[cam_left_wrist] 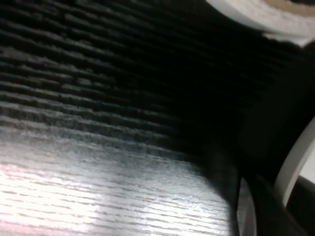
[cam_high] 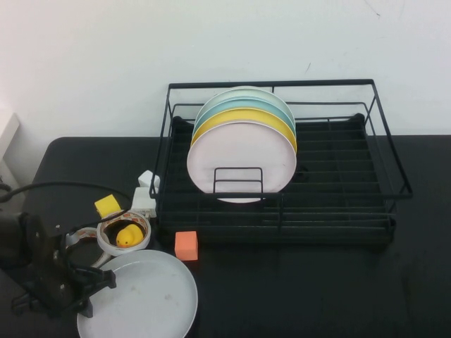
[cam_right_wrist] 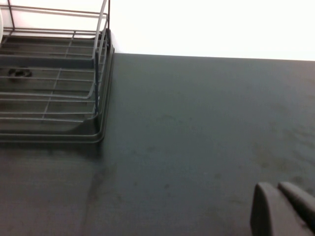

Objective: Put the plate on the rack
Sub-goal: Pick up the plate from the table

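Up on the high view I count four plates standing in the rack [cam_high: 282, 165]: a pale pink plate [cam_high: 242, 158] in front, a yellow plate [cam_high: 243, 117] behind it, then two pale green plates [cam_high: 243, 102] at the back. They all sit in the rack's left half; the right half holds nothing. One more, the plate [cam_high: 144, 296], lies flat on the black table [cam_high: 317, 289] near the front-left corner, close in front of the rack. Two rolls of tape [cam_high: 123, 232] sit just behind it, one with one yellow duck [cam_high: 129, 236] inside. Also one orange cube [cam_high: 186, 245], one yellow cube [cam_high: 108, 206] and two white blocks [cam_high: 146, 193] between the plate and the rack's left end. My left gripper [cam_high: 104, 279] is right at the plate's left rim, fingers closed down around the edge as far as I can see.

Left wrist view: mostly dark table grain, one sliver of the plate's white rim [cam_left_wrist: 294, 164] and a tape roll's edge [cam_left_wrist: 266, 14].

Right wrist view: the rack's right end [cam_right_wrist: 54, 88] and bare table, with the right gripper [cam_right_wrist: 283, 209] hovering over it, fingertips pressed together, holding nothing.
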You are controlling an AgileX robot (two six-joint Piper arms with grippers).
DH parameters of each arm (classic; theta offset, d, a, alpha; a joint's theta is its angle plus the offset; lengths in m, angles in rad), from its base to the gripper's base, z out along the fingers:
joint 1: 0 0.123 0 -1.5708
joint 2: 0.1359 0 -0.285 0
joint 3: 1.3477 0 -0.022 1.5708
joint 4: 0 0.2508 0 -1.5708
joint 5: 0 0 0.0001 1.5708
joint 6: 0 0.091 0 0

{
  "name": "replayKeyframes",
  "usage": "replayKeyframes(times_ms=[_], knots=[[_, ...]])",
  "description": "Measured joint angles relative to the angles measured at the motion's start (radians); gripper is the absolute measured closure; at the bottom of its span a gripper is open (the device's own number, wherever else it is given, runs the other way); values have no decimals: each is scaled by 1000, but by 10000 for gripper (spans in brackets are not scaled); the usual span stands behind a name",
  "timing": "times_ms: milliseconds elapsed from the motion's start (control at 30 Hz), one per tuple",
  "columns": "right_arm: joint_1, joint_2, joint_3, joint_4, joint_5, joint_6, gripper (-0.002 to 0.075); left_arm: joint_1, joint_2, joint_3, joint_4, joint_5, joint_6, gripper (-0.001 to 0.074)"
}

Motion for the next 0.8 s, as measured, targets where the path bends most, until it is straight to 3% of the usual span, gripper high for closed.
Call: replayKeyframes(times_ms=[233,367,467,633,800], knots=[[0,0,0,0,0,0,728,0,10,-4,-18,8,19,688],[0,0,0,0,0,0,728,0,3,2,-117,14,159,699],[0,0,0,0,0,0,728,12,-26,46,-313,-26,407,706],[0,0,0,28,0,27,728,10,-84,196,-808,-87,1010,720],[-1,0,0,300,-8,95,728,9,-181,316,-1345,5,1625,731]])
